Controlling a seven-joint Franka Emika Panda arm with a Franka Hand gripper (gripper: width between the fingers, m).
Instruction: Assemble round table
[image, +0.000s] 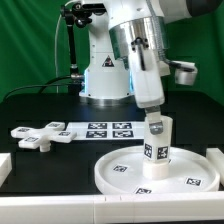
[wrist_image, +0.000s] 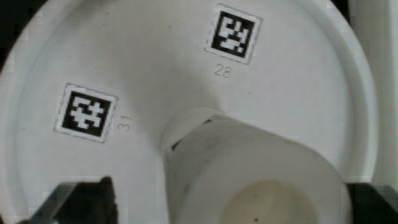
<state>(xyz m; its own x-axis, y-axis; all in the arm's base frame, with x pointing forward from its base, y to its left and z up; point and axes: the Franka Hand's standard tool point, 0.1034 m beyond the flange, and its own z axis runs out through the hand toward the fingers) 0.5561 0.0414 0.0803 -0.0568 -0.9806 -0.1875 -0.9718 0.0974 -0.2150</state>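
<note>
The large round disc (image: 112, 176) lies at the front on the exterior view's right. The short cylindrical leg (image: 157, 146) stands upright on the disc's centre. My gripper (image: 153, 120) comes down from above and is partly open around the top of the leg. The cross-shaped foot (image: 38, 135) lies flat on the table at the exterior view's left, apart from the disc. In the wrist view the leg (wrist_image: 258, 175) sits between my dark fingers (wrist_image: 80, 200), with the tagged disc surface (wrist_image: 143, 70) behind it. The hub is visible under the leg.
The marker board (image: 105, 129) lies between the foot and the robot's base (image: 105, 75). Plain white bars stand at the front left (image: 5, 165), along the front edge (image: 60, 205) and at the right (image: 213, 155) beside the disc.
</note>
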